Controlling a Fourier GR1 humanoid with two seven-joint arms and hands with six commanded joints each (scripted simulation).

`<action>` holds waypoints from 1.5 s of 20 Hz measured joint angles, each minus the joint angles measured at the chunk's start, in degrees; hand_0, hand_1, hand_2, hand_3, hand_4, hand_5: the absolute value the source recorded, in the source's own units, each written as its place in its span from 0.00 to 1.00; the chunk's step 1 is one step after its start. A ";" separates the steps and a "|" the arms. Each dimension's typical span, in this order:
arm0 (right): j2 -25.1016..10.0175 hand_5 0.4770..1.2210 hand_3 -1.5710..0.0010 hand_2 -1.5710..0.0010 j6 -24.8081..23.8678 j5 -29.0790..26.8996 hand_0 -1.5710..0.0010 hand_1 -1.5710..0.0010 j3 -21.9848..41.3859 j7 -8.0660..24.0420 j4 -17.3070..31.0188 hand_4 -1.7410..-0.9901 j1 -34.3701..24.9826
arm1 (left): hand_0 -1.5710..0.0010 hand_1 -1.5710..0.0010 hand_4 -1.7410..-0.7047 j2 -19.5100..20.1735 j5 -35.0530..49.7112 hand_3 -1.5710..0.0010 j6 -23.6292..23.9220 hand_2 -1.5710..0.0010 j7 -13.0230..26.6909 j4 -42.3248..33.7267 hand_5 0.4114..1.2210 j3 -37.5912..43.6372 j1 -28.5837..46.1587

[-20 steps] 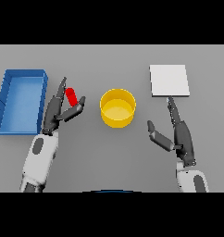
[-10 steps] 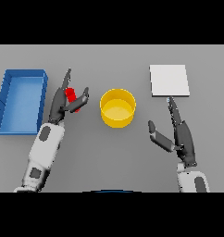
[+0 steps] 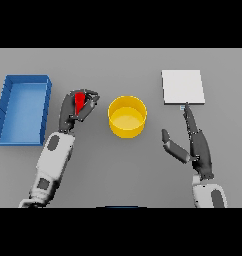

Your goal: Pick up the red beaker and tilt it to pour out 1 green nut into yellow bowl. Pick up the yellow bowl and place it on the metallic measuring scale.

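Left hand (image 3: 77,107) curled round red beaker (image 3: 79,101), held upright; yellow bowl (image 3: 127,116) lay just to its right on table (image 3: 123,170). Right hand (image 3: 195,145) spread, idle near metallic measuring scale (image 3: 182,86).

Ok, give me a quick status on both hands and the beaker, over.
Left hand shut on red beaker, beside yellow bowl. Right hand open, idle below scale. Nothing between beaker and bowl.

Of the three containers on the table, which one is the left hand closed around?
The red beaker: the left hand has its fingers curled round it. The yellow bowl and blue bin stand untouched on either side.
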 measured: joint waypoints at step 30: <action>-0.22 0.27 1.00 1.00 -0.68 3.38 1.00 1.00 1.69 -2.13 -0.54 0.90 0.55 | 0.00 0.00 0.15 18.69 -40.27 0.00 -22.85 0.00 20.24 -6.90 0.99 -40.13 -23.05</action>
